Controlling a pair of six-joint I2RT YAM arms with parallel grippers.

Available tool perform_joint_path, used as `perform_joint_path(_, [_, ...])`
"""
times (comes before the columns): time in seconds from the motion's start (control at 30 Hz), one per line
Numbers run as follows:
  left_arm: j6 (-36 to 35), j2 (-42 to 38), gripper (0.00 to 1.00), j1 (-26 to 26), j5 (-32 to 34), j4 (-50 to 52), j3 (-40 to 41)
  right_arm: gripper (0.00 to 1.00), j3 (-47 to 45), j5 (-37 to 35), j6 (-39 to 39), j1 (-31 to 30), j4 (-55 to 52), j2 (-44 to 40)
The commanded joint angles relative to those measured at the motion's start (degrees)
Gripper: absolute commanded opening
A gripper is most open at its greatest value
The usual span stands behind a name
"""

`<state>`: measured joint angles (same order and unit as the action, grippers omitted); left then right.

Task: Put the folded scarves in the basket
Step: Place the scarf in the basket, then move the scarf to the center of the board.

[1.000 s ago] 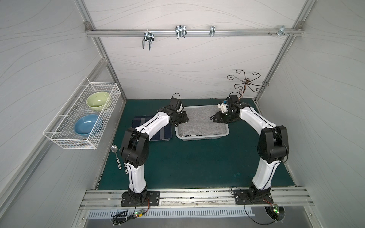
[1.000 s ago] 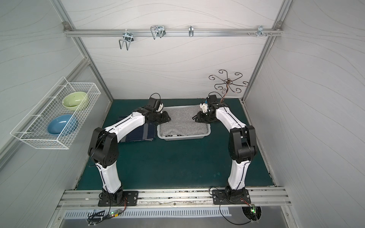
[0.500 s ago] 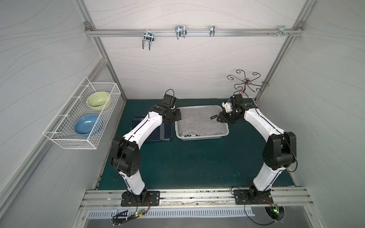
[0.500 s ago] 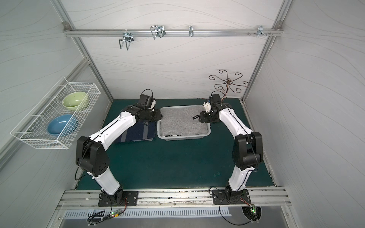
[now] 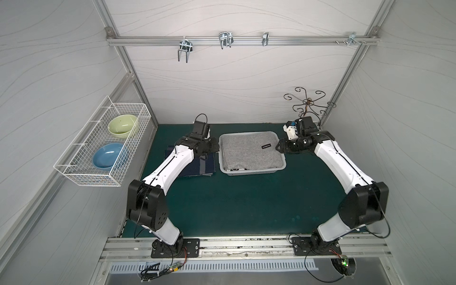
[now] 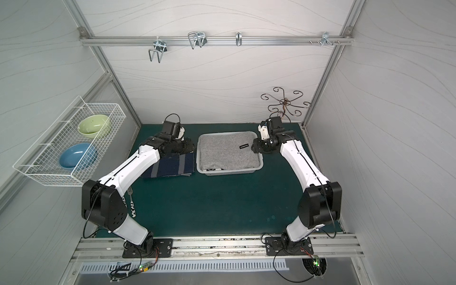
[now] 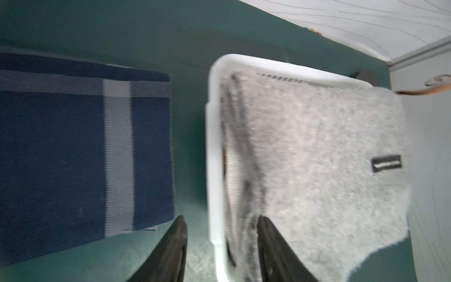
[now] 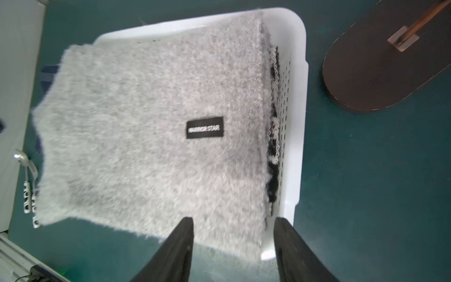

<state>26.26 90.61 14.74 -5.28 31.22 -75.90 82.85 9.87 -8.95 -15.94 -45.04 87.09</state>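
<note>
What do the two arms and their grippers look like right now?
Both arms match: the left arm and right arm have white tapered links joined by bulky black joint housings, on black base plates. Thin black cables loop from the wrists and bases. The left gripper and right gripper have plain black tapering fingers; I see no markings.

Wire rack point(image 5: 88, 176): white mesh, fixed to the wall at the left of the frame in both top views.
Green bowl point(image 5: 122, 125): in the rack, at its upper end.
Blue bowl point(image 5: 108, 156): in the rack, just below the green bowl.
Navy cloth point(image 7: 73, 151): folded, with grey stripes, flat on the tabletop point(image 5: 246, 202), left of centre.
Fork point(image 6: 132, 207): patterned handle, lying at the tabletop's left edge, partly hidden.
Rail point(image 5: 296, 44): metal bar across the upper frame, carrying hooks point(image 5: 225, 42).
Scrolled stand point(image 6: 285, 102): upright, upper right of centre; dark base point(image 8: 380, 63) on the green tabletop.
</note>
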Motion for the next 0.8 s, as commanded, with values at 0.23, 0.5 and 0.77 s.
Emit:
perform_joint_path(0.23, [0.9, 10.0, 0.39, -7.8, 4.7, -8.1, 1.2, 0.52, -8.2, -2.7, -0.1, -8.7, -1.2, -13.0])
perform_joint_path(0.5, [-1.9, 18.2, 0.35, -7.9, 15.4, -4.0, -3.0, 0.49, -16.7, 4.0, -3.1, -9.8, 4.6, -18.2])
perform_joint_path(0.77, [-0.5, 23.2, 0.27, -8.1, 10.1, 1.4, -4.7, 0.48, -21.9, 3.2, -4.2, -12.8, 6.8, -20.2])
